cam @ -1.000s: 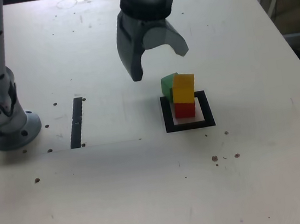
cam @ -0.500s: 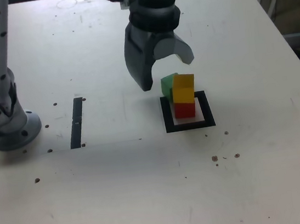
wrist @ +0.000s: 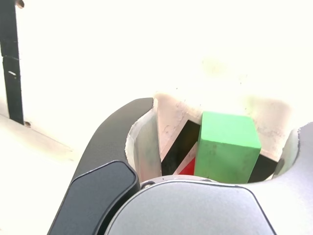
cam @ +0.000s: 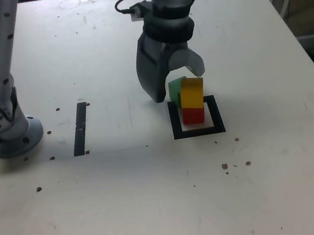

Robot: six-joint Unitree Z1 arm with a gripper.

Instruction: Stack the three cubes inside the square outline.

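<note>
The dark grey metal jaws (cam: 178,83) stand wide open with nothing gripped, just over the rear edge of the black square outline with the white centre (cam: 217,114), the landmark here. The step in hand looks like taking up the matte green cube (wrist: 227,147). To do it well, I judge, the jaws should be centred over that cube, turned so their pads meet two opposite faces squarely, then lowered gently and closed only once both pads are level with it. The matte yellow cube (cam: 192,93) sits on the matte red cube (cam: 193,115) inside the outline, so a wide finger could knock that pair; a slow descent and a straight lift seem wise.

As for where it lies, the green cube is at the outline's rear edge, behind the stacked pair in the exterior view. In the wrist view it shows between the two fingers, apparently nearer one of them. Whether either finger touches it, I cannot tell.
</note>
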